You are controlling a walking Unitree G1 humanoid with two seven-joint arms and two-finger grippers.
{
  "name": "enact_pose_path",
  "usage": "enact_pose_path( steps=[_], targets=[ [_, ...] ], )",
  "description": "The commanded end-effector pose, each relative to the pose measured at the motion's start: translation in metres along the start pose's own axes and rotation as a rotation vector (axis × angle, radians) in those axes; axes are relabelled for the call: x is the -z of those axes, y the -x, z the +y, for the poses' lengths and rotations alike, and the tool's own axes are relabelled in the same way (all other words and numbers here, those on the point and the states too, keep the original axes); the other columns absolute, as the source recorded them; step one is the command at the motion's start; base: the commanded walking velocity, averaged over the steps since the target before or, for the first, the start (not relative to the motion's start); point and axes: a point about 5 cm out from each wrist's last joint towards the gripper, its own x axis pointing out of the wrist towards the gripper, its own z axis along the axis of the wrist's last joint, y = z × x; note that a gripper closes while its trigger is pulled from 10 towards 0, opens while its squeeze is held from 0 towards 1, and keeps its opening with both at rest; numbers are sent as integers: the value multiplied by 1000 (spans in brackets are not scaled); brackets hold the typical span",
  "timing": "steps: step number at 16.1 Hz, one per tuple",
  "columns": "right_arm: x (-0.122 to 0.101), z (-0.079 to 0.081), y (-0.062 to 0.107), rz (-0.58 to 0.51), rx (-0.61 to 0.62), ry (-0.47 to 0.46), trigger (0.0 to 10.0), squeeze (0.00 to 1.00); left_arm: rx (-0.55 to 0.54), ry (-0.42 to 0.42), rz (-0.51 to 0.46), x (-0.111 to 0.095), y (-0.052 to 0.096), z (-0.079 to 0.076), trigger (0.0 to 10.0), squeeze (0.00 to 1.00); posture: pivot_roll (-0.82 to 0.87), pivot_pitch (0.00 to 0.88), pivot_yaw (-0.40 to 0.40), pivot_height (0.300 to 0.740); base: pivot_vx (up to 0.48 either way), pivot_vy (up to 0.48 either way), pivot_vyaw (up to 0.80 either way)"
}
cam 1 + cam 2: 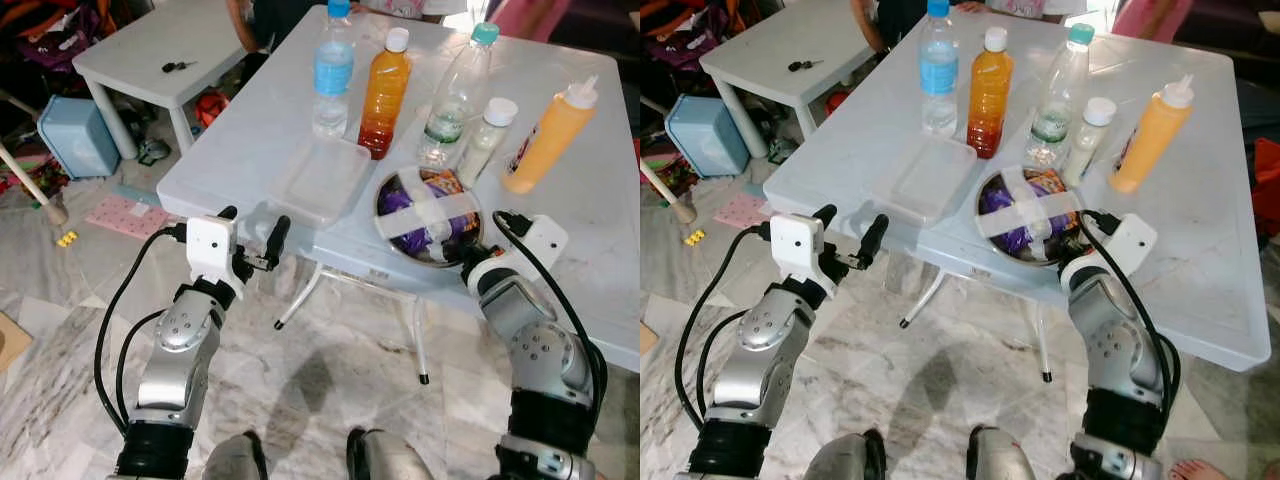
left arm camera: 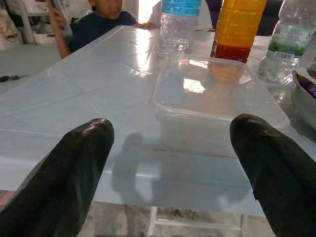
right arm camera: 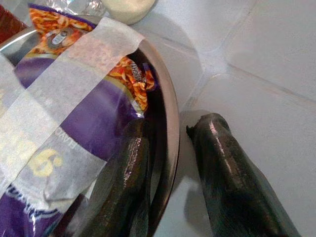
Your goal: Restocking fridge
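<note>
Steel bowl, head view: my right gripper straddles the near rim of the round steel bowl of taped purple snack packets, on the white table.
Right wrist: fingers slightly apart, not yet clamped.
Left wrist: my left gripper wide open, empty, facing the clear plastic lidded box.
Risk: thin rim may slip; bowl could tip off the edge.
Hidden: bowl's depth, packet count.

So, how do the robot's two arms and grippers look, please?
Both arms are silver metal with round joints and dark ribbed cuffs lower down. Black cables loop along each. Each wrist carries a white boxy housing. The left gripper and right gripper each have two long, glossy black fingers with rounded tips.
</note>
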Motion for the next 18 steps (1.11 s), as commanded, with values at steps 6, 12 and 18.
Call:
enact_pose_path(
  steps=[6, 12, 18],
  targets=[
    [8, -8, -8, 79, 34, -7, 0, 0, 8, -9, 1, 0, -1, -1, 10000, 0, -56, 128, 24, 740, 0, 0, 0],
    [15, -10, -6, 95, 40, 0, 0, 0, 9, -10, -1, 0, -3, -2, 10000, 0, -63, 120, 24, 740, 0, 0, 0],
    [36, 1, 12, 117, 4, 35, 0, 0, -10, -45, -29, -10, -4, 5, 10000, 0, -65, 108, 16, 740, 0, 0, 0]
  ],
)
